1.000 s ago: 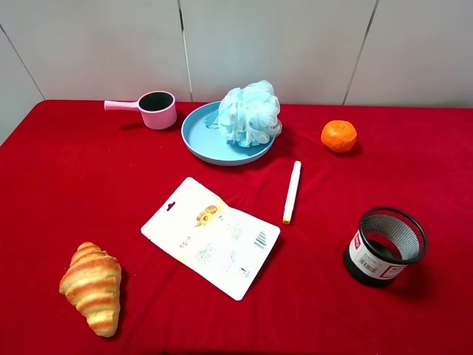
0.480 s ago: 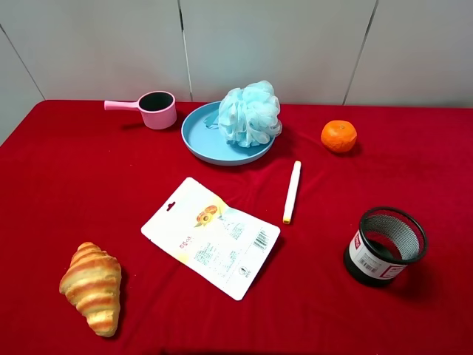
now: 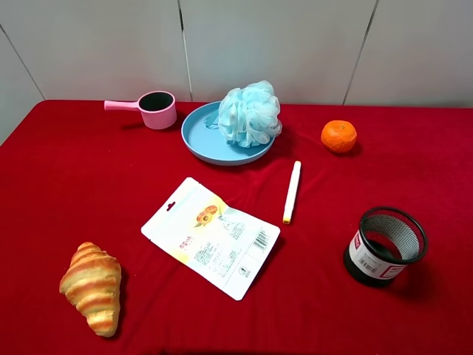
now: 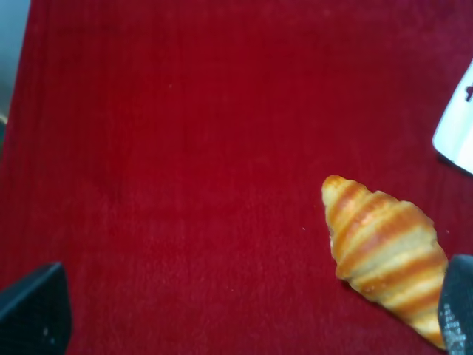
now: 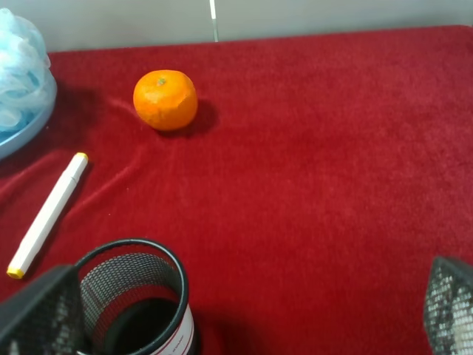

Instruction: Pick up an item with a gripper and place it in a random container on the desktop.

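Note:
The light-blue mesh bath pouf [image 3: 250, 113] rests on the right part of the round light-blue plate [image 3: 201, 137], at the back middle of the red desktop [image 3: 74, 185]. No arm shows in the high view. My left gripper [image 4: 244, 318] is open and empty over bare red cloth, with the croissant [image 4: 384, 251] by one fingertip. My right gripper [image 5: 244, 318] is open and empty above the black mesh cup [image 5: 133, 303]. The right wrist view also catches the pouf [image 5: 22, 66] and the plate's rim [image 5: 15, 137] at its edge.
A pink handled cup [image 3: 157, 109] stands left of the plate. A white packet [image 3: 211, 237] lies mid-table, a white marker [image 3: 293, 191] to its right. An orange [image 3: 338, 136] sits back right, the black mesh cup [image 3: 384, 245] front right, the croissant [image 3: 92, 287] front left.

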You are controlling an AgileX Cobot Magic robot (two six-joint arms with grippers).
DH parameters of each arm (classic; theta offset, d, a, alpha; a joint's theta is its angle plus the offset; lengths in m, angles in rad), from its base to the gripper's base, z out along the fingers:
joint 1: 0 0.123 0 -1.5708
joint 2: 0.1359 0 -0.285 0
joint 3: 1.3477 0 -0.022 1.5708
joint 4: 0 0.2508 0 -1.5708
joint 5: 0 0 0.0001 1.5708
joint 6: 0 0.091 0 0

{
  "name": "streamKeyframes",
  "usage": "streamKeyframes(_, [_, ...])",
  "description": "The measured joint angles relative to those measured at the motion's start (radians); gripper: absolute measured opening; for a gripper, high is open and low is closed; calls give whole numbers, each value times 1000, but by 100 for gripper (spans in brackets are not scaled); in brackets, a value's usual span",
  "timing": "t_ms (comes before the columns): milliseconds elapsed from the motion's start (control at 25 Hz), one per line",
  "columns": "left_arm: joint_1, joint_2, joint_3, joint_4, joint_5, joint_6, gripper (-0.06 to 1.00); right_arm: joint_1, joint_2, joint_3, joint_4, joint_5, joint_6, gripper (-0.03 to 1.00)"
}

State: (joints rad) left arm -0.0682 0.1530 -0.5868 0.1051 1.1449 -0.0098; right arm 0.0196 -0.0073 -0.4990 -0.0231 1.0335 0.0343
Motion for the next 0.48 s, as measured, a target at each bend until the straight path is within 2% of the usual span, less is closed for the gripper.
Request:
streamKeyframes(200, [14,-59,72,-1,-92,0,99,0,0,0,0,0,0,69])
streamKeyframes(480, [15,-147,94,-15,-96,0,99,0,0,0,0,0,0,69])
